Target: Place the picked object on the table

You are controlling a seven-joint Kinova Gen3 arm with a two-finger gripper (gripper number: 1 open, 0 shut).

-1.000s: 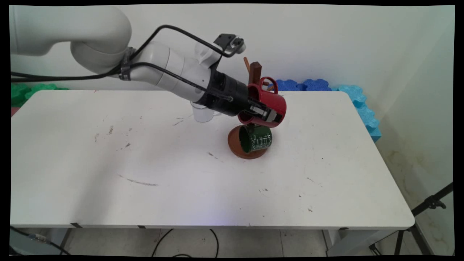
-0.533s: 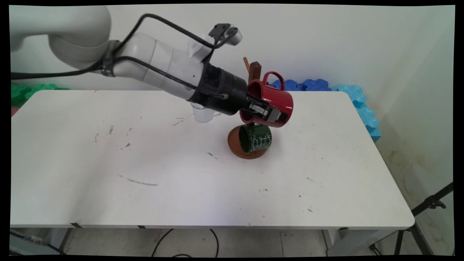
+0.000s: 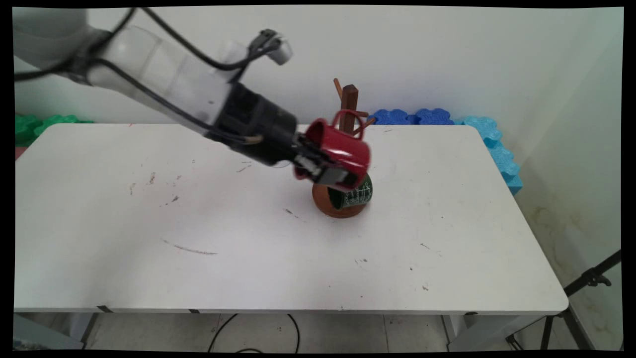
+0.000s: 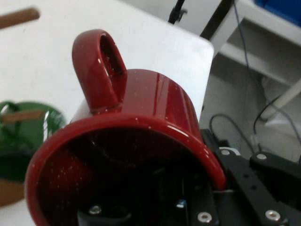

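Note:
My gripper (image 3: 328,169) is shut on the rim of a red mug (image 3: 340,149), which lies on its side in the air with its handle up. In the hand view the red mug (image 4: 131,155) fills the frame, mouth toward the camera, one finger inside it. Just behind and below stands a wooden mug tree (image 3: 350,102) on a round brown base (image 3: 323,201). A green mug (image 3: 358,191) with white lettering hangs low on the tree, partly hidden by the red mug. The green mug (image 4: 23,136) shows at the left edge of the hand view on a wooden peg.
Blue foam blocks (image 3: 447,119) line the table's far right edge and green ones (image 3: 39,124) lie at the far left. A black tripod (image 3: 586,283) stands off the table's right side. Cables lie on the floor under the table.
The arm has swung left and slightly up with the red mug, drawing it away from the mug tree's upper pegs. It now covers the clear glass seen behind it earlier.

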